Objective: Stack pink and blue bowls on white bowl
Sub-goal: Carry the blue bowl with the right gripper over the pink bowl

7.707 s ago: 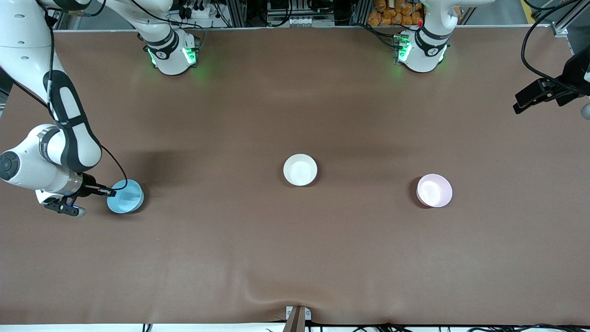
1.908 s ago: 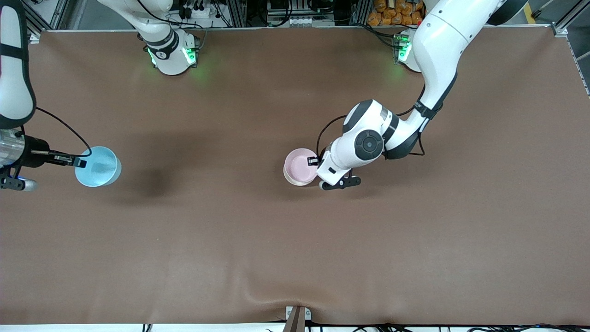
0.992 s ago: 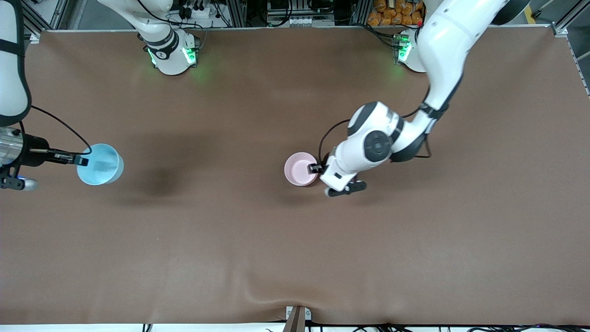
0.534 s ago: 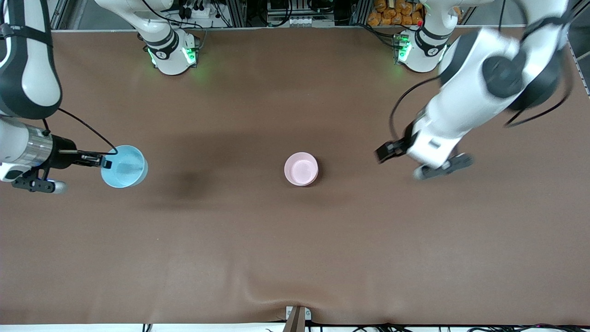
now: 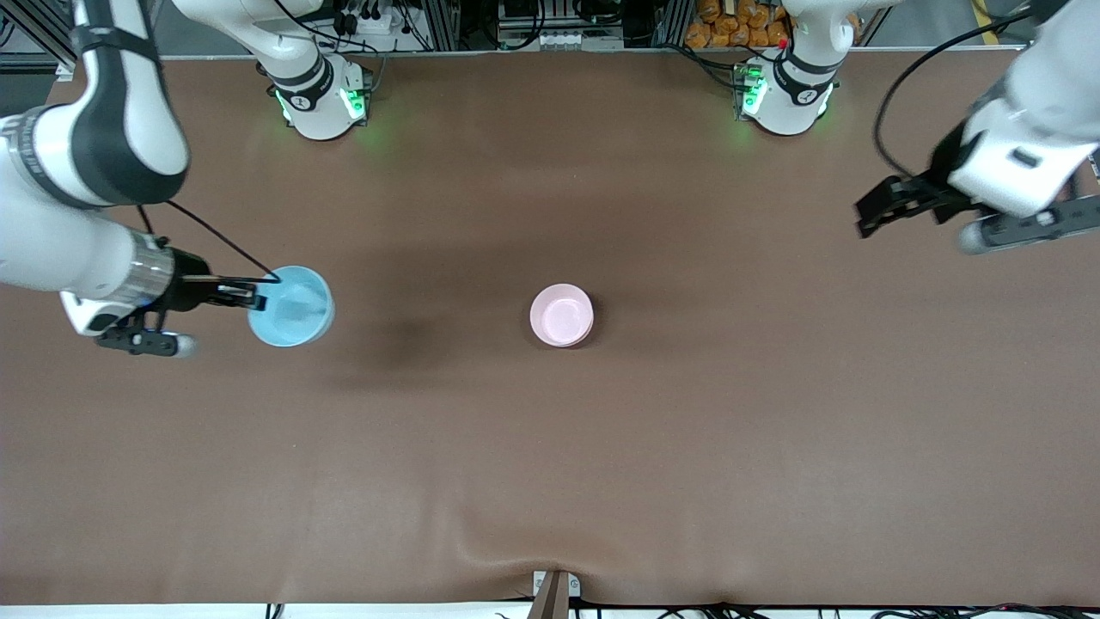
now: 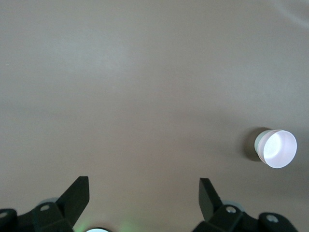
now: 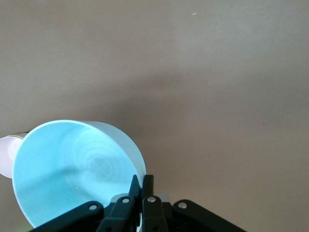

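The pink bowl (image 5: 561, 315) sits nested on the white bowl at the middle of the table; the white bowl is hidden under it. This stack also shows in the left wrist view (image 6: 276, 148). My right gripper (image 5: 262, 295) is shut on the rim of the light blue bowl (image 5: 292, 307) and holds it up over the table toward the right arm's end. In the right wrist view its fingers (image 7: 143, 182) pinch the blue bowl's (image 7: 72, 169) wall. My left gripper (image 5: 870, 212) is open and empty, up over the left arm's end of the table (image 6: 143, 193).
The brown table cover (image 5: 550, 447) is bare around the stack. A small clamp (image 5: 553, 589) stands at the table edge nearest the front camera. The two arm bases (image 5: 320, 99) stand along the edge farthest from it.
My right gripper has carried the blue bowl toward the stack. My left gripper, open after leaving the pink bowl on the white one, has drawn back toward the left arm's end.
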You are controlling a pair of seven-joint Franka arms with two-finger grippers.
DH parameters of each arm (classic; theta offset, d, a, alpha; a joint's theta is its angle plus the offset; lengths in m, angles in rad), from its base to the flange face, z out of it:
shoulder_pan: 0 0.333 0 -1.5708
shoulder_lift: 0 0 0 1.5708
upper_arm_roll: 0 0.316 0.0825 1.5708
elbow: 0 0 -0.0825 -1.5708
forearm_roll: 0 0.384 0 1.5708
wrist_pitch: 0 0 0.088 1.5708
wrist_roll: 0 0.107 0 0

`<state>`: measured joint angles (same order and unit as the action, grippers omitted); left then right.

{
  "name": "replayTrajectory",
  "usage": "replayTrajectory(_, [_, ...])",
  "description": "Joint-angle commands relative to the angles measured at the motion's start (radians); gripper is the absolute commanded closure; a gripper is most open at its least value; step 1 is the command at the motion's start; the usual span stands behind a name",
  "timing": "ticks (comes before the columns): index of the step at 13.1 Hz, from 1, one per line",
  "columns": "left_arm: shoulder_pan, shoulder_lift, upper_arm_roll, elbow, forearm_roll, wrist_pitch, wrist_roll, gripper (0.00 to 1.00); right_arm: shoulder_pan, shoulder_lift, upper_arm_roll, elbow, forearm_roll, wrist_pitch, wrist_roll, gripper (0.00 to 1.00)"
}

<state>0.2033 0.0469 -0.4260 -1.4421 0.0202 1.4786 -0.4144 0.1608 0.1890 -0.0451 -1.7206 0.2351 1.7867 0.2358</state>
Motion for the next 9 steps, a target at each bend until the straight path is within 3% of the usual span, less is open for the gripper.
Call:
replayTrajectory(1, [0.008, -0.042, -0.008, -0.001, 0.001, -0.041, 0.038, 0.00, 0.083, -0.014, -0.009, -0.004, 0.009, 0.023, 0.100, 1.00])
replayTrajectory(6, [0.041, -0.053, 0.000, 0.008, 0.000, -0.041, 0.078, 0.00, 0.221, -0.003, -0.009, -0.017, 0.009, 0.068, 0.282, 1.00])
replayTrajectory(9, [0.053, -0.053, 0.001, 0.008, 0.000, -0.040, 0.080, 0.00, 0.365, 0.015, -0.010, -0.071, 0.006, 0.213, 0.478, 1.00])
